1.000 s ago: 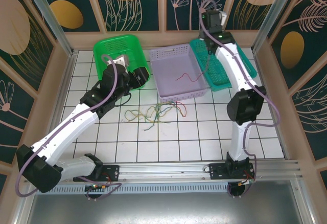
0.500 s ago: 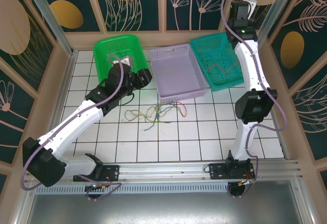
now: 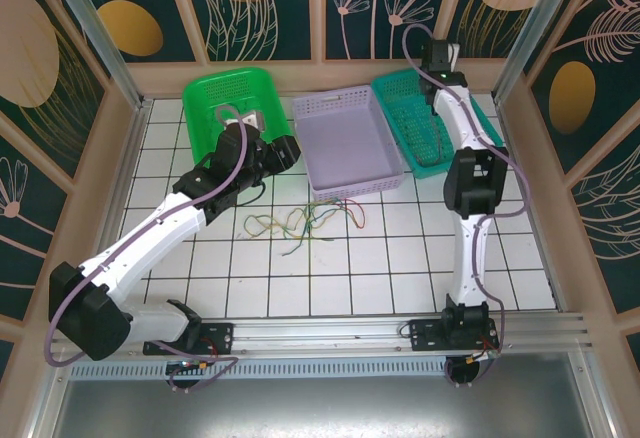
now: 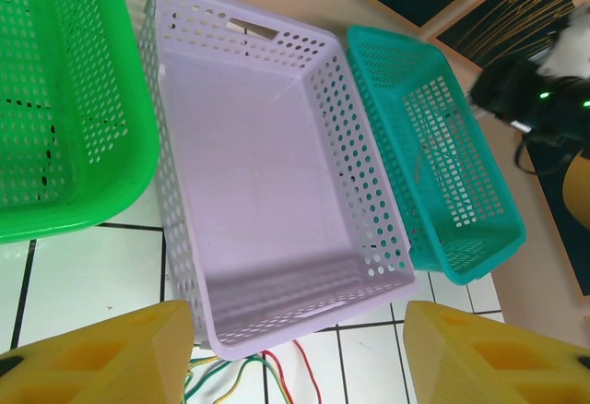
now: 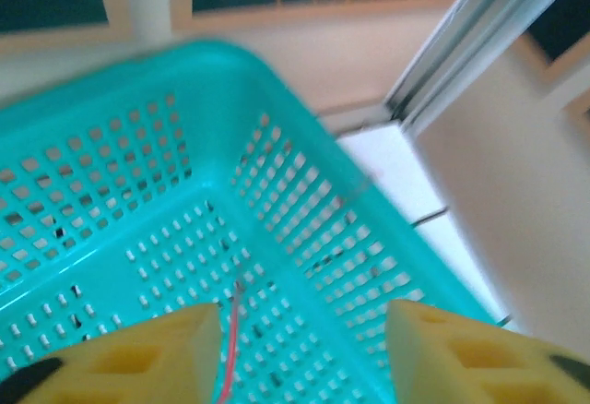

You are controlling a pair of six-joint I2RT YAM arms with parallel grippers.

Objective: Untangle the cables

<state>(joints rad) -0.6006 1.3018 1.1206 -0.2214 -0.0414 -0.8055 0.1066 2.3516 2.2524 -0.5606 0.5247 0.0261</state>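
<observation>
A tangle of thin green, yellow, orange and red cables (image 3: 305, 223) lies on the white tiles just in front of the lilac basket (image 3: 392, 163). In the left wrist view their ends (image 4: 230, 381) show between my fingers. My left gripper (image 3: 286, 152) (image 4: 295, 358) hovers open over the near left corner of the lilac basket, holding nothing. My right gripper (image 3: 437, 86) (image 5: 300, 349) stands open over the teal basket (image 3: 482, 133) (image 5: 111, 127). A single red cable (image 5: 228, 349) lies loose on the teal basket's floor beside my left finger.
A green basket (image 3: 200, 88) (image 4: 55, 127) stands at the back left, with the lilac basket (image 4: 369, 173) in the middle and the teal basket (image 4: 442, 173) on the right. Cream walls and an aluminium post close the far right corner.
The right gripper carried a red cable from the lilac basket to the teal basket and opened, leaving it there. The left arm shifted slightly toward the lilac basket.
</observation>
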